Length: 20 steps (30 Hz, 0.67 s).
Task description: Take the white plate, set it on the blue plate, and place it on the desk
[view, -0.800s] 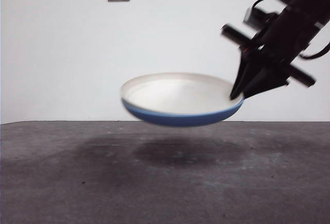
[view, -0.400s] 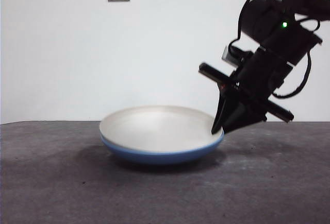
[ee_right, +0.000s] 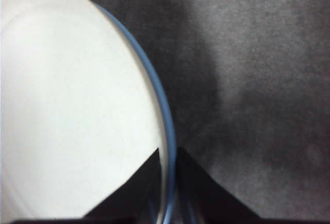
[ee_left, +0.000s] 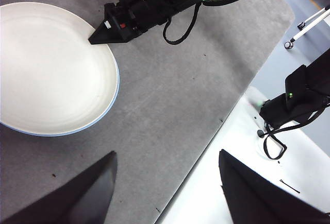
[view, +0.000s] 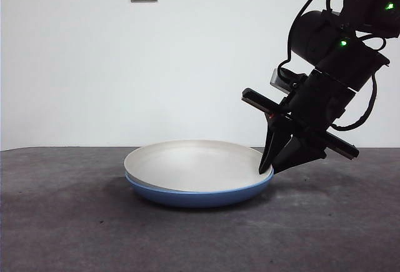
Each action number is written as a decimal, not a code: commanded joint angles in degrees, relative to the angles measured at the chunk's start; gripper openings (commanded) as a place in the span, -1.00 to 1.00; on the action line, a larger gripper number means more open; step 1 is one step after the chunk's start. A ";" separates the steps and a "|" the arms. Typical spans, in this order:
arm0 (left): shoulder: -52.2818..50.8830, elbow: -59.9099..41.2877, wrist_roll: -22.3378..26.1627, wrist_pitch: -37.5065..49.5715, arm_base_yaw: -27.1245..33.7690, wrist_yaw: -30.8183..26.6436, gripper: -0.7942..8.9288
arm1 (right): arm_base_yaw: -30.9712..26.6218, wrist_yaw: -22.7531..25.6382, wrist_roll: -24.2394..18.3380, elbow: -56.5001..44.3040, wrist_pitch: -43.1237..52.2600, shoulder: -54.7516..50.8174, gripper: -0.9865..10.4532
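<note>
Item: stacked pair, white plate [view: 194, 162] nested in blue plate [view: 200, 196], now resting on the bench [view: 75, 234] at mid-scene. One second ago the pair hung in the air above its shadow, tilted and carried by the rim; half a second ago it was still just above the surface; now it sits slightly tilted and a touch further right. Judgement: the set-down is made, and only the release and withdrawal look to remain. Right gripper [view: 275, 164]: at the right rim of the pair, jaws pressed close on both rims together, one on the white face, one outside the blue edge, as the right wrist view shows [ee_right: 167, 183]. Left gripper [ee_left: 165, 183]: waiting well to the right, over the bench edge, jaws spread, holding nothing. Hidden or unclear: nearly all of the blue plate lies covered, showing only as a thin band below the white rim; its underside and contact with the bench cannot be checked; the jaw tips merge with shadow in the front view, so whether the pinch has begun to slacken cannot be told.
</note>
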 commanded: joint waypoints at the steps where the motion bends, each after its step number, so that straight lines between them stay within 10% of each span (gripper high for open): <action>1: 0.35 0.50 1.03 0.31 -0.28 0.17 -0.20 | 0.31 0.11 0.57 1.25 -0.11 0.79 -0.48; 20: 0.35 0.50 1.05 0.28 -0.28 0.17 -0.20 | 0.33 1.01 -3.89 1.25 -4.90 -13.66 -0.37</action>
